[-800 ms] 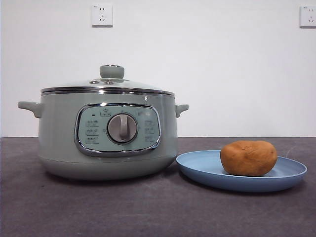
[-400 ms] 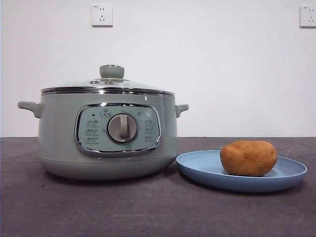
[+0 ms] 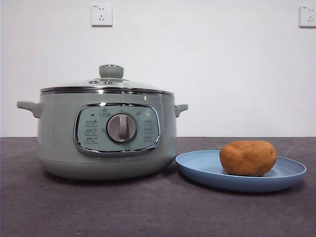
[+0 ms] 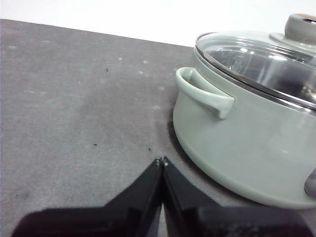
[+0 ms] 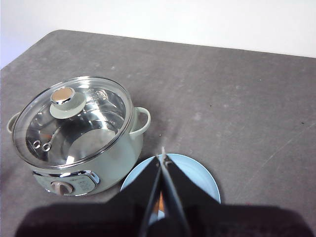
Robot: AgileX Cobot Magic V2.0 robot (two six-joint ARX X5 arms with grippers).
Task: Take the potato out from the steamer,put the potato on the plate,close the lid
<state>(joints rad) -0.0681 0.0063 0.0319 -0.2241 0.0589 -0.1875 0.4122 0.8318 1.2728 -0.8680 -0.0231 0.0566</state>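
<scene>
The potato (image 3: 248,158) is seen resting on the plate (image 3: 197,168), just beside the steamer (image 3: 106,136), and the lid (image 3: 106,85) is seated on the steamer's rim. Against the earlier front views, nothing among these things is found to have moved beyond a very slight shift of the whole picture. The task is therefore judged complete. The left gripper (image 4: 162,162) is held with jaws together and empty near the steamer's handle; the right gripper (image 5: 162,159), likewise closed and empty, is held high over the plate.
</scene>
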